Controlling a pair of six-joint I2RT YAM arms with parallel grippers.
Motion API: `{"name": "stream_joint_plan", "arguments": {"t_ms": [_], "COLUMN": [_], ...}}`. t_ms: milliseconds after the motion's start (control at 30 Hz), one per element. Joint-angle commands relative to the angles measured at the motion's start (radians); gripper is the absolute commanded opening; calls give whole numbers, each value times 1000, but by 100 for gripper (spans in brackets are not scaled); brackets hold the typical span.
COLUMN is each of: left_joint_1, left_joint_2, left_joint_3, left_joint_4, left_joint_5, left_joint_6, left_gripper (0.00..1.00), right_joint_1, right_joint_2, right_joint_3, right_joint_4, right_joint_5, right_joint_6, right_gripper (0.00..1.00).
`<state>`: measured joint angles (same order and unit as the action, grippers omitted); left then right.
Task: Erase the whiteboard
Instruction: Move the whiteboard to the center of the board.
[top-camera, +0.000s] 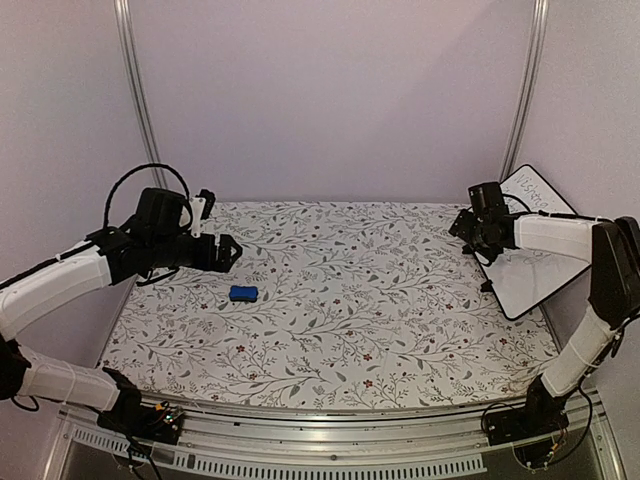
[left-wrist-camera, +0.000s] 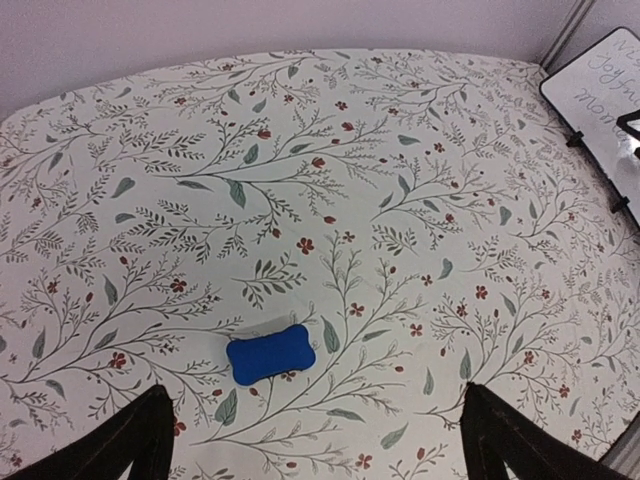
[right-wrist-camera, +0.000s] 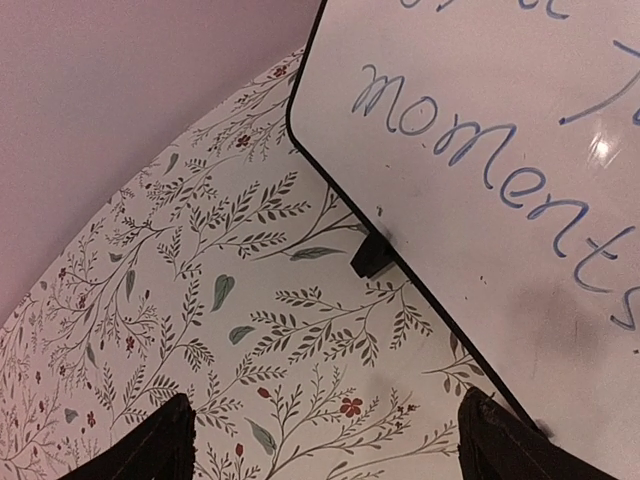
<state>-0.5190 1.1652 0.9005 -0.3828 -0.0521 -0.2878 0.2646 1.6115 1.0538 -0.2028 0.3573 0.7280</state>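
The whiteboard (top-camera: 530, 282) lies tilted at the table's right edge, its black-framed corner (right-wrist-camera: 480, 120) showing handwriting that reads "moments". My right gripper (top-camera: 466, 228) hovers open just left of the board's left edge. In the right wrist view the right gripper (right-wrist-camera: 325, 440) has only tablecloth between its fingers, and its right finger (right-wrist-camera: 500, 445) sits close to the frame. A small blue eraser (top-camera: 243, 293) rests on the cloth left of centre. My left gripper (top-camera: 225, 252) hangs open above and behind it, and the eraser (left-wrist-camera: 270, 354) lies just ahead of the left gripper (left-wrist-camera: 315, 440).
A floral tablecloth (top-camera: 350, 300) covers the table. A black foot (right-wrist-camera: 372, 255) juts from the board's frame. Lilac walls and metal posts (top-camera: 135, 100) close in the back and sides. The whiteboard (left-wrist-camera: 600, 90) also shows at the far right of the left wrist view.
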Motion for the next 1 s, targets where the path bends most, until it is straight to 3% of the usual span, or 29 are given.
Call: {"name": "stream_joint_plan", "arguments": {"t_ms": [0,333,667,967], "left_joint_1": [-8,-7,-8,-8], "left_joint_2": [-12,-38,-92,-105], "left_joint_3": [-8,26,4,-29], "left_joint_4": [22,-51,-71,-42], "left_joint_5": [11,-16,-18,2], "left_joint_6": [10,-7,26,47], "left_gripper": [100,100,100,100], "right_joint_1": [36,55,55,56], "right_joint_2": [97,366,438,552], "right_joint_3": [91,321,365,510], "right_joint_4": [2,-186,-240,-341], "right_joint_5": [118,286,348,362], "right_joint_6": [84,228,356,437], "right_gripper": [89,91,90,84]}}
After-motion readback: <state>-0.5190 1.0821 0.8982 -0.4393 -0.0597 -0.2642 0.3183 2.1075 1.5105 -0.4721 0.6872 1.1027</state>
